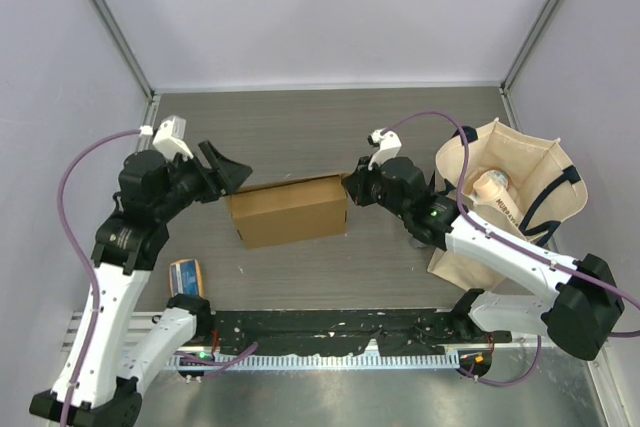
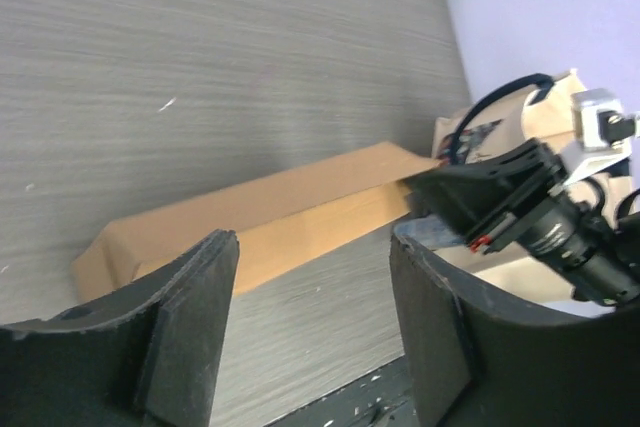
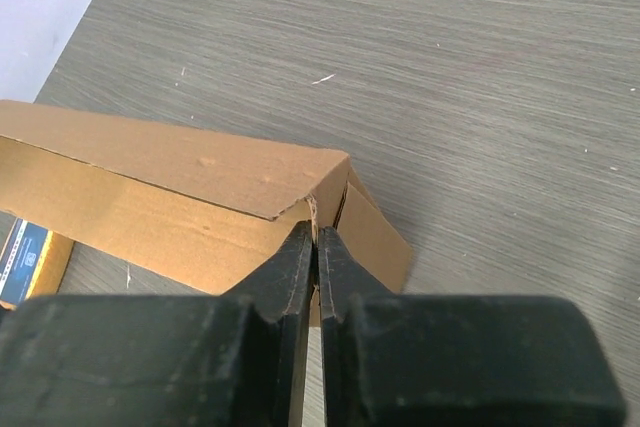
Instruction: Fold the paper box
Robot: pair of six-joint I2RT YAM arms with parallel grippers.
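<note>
Shows the paper box (image 1: 290, 210) lying folded on the table (image 1: 300, 127), near the tote bag (image 1: 520, 187). Puts the right end effector (image 1: 352, 187) between tote bag and box, jaws all but closed, pinching the box's end edge. Puts the left end effector (image 1: 228, 175) at the box end farthest from the tote bag, jaws spread wide, gripping nothing.

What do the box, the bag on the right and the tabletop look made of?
Paper box: brown cardboard, matte, likely corrugated; raw cut edges at its corner. Bag: beige cloth, probably canvas; it slumps and creases. Table: grey wood-grain surface, perhaps laminate; fine parallel streaks, low sheen.
</note>
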